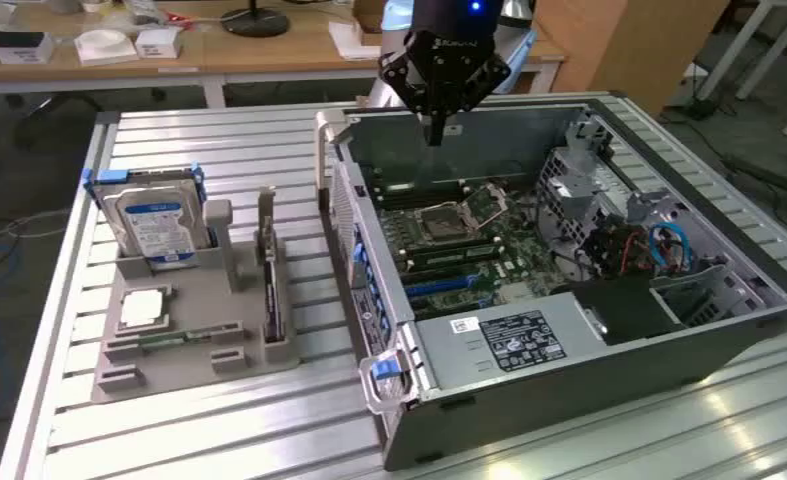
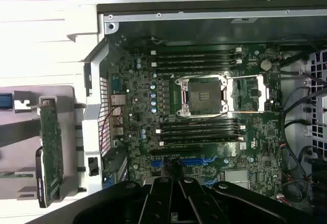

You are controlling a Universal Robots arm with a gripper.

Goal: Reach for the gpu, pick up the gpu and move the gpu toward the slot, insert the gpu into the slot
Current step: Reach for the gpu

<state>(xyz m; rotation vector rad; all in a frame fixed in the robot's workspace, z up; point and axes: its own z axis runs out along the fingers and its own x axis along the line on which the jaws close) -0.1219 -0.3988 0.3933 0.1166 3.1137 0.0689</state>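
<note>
The gpu stands on its long edge in a grey holder tray at the exterior view's left, outside the computer case; its silver end bracket points to the far side. From the wrist camera the gpu appears as a thin green-edged card beside the case wall. My gripper hangs above the far part of the open case, well apart from the card, with its fingers together and nothing between them. Blue expansion slots lie on the motherboard, just past the gripper.
The open computer case lies on a slatted metal table. In the tray there are also a hard drive with a blue label, a processor and a small memory stick. A desk with clutter stands behind.
</note>
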